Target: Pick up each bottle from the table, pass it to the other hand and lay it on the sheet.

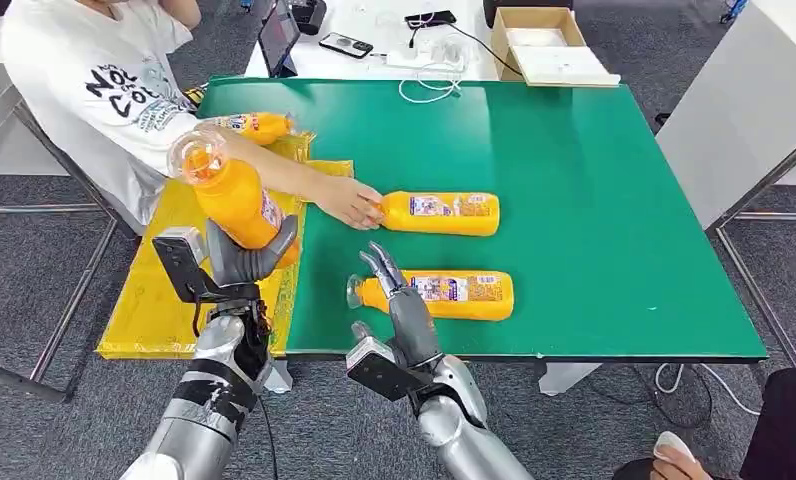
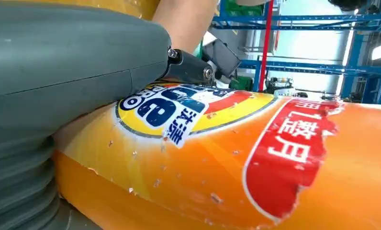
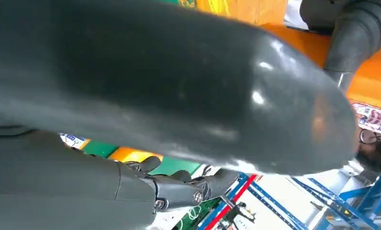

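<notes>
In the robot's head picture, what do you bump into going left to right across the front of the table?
Yellow sheet → bottle held up by the left robot hand → right robot hand → bottle lying on the table.

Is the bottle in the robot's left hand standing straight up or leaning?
Leaning. The held bottle tilts, its clear neck end up and toward the person, its base in the left hand over the yellow sheet.

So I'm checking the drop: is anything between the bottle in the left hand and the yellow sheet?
Nothing visible. The left hand holds the orange bottle over the yellow sheet; the person's arm reaches across farther back.
</notes>
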Robot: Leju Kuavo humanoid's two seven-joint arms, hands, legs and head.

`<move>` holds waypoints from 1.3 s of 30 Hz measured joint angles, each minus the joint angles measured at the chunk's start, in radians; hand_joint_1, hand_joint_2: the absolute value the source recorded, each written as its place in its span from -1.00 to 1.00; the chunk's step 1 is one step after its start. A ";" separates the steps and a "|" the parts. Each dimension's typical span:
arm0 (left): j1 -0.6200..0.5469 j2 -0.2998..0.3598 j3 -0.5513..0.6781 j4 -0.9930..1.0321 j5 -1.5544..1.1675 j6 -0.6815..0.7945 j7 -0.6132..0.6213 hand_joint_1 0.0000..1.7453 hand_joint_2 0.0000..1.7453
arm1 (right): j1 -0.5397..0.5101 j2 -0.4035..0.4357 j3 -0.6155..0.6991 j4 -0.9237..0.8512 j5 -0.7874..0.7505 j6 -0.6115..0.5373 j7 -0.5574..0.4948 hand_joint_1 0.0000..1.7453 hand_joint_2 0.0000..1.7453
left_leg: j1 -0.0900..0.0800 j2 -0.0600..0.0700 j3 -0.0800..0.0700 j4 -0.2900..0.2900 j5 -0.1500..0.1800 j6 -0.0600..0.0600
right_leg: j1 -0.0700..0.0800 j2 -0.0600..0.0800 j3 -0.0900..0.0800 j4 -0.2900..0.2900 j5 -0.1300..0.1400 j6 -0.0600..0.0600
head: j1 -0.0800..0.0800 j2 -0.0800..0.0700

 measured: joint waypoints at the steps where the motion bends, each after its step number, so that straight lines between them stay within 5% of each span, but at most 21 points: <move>1: 0.000 0.000 0.000 0.000 0.000 0.000 0.000 1.00 1.00 | 0.000 0.000 0.000 0.000 0.000 0.000 0.000 -1.00 -1.00 | 0.000 0.000 0.000 0.000 0.000 0.000 | 0.000 0.000 0.000 0.000 0.000 0.000 | 0.000 0.000; 11: 0.000 0.000 0.004 0.002 -0.021 0.031 -0.012 1.00 1.00 | 0.001 0.000 0.000 -0.003 -0.005 0.000 -0.003 -1.00 -1.00 | 0.000 0.000 0.000 0.000 0.000 0.000 | 0.000 0.000 0.000 0.000 0.000 0.000 | 0.000 0.000; 19: -0.060 0.059 0.011 0.131 -0.361 0.382 -0.035 1.00 1.00 | 0.038 0.000 -0.026 -0.110 -0.124 -0.060 -0.080 -1.00 -1.00 | 0.000 0.000 0.000 0.000 0.000 0.000 | 0.001 0.000 0.000 0.000 0.000 0.000 | 0.000 0.000; 22: -0.074 0.090 0.060 0.211 -0.739 0.441 0.039 1.00 1.00 | 0.059 0.000 -0.050 -0.190 -0.177 -0.103 -0.090 -1.00 -1.00 | 0.001 0.001 0.000 0.000 0.000 0.000 | 0.001 0.000 0.000 0.000 0.000 0.000 | 0.000 0.000; 27: -0.075 0.148 0.162 0.311 -1.424 0.446 0.339 1.00 1.00 | 0.067 0.000 -0.074 -0.250 -0.224 -0.105 -0.080 -1.00 -1.00 | 0.001 0.002 0.001 0.000 0.000 0.000 | 0.001 0.001 0.000 0.000 0.000 0.000 | 0.000 0.000; 39: -0.070 0.198 0.232 0.398 -1.491 0.449 0.369 1.00 1.00 | 0.070 0.000 -0.085 -0.252 -0.240 -0.095 -0.088 -1.00 -1.00 | 0.002 0.001 0.000 0.000 0.000 -0.001 | 0.001 0.001 -0.001 0.000 0.000 -0.001 | 0.000 0.000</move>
